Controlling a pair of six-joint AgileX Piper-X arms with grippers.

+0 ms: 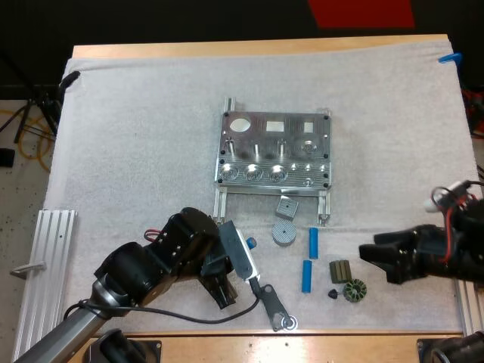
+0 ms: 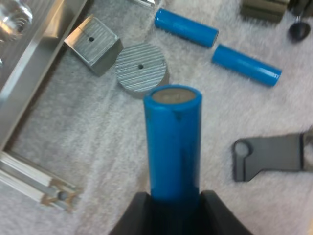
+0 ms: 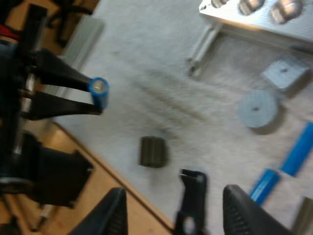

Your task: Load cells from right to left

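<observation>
**Left gripper clamps one blue cell above the mat; right gripper open near the small parts**

High view: the fixture (image 1: 276,155) sits mid-mat (image 1: 136,136). The left gripper (image 1: 243,251) is off the fixture's near left corner, with a bit of the held cell (image 1: 251,242) showing at its tip. Near the fixture's front edge are a square block (image 1: 286,206) and a round disc (image 1: 283,233). Two loose cells (image 1: 313,242) lie just right of the disc, end to end but apart. Further right are an olive block (image 1: 340,270), a gear part (image 1: 354,290) and a black knob (image 1: 333,293). A black flat tool (image 1: 272,306) lies at the mat's near edge. The right gripper (image 1: 376,263) is just right of the olive block.

Left wrist view: own fingers (image 2: 137,218) press the held cell from both sides, its grey end cap pointing toward the round disc. The loose cells and the tool lie on the mat beyond.

Right wrist view: own fingers stand wide apart, touching nothing, above the mat just right of the olive block. A ribbed dark part (image 3: 153,152) lies on the mat. The left gripper is farther off with the held cell at its tips.
</observation>
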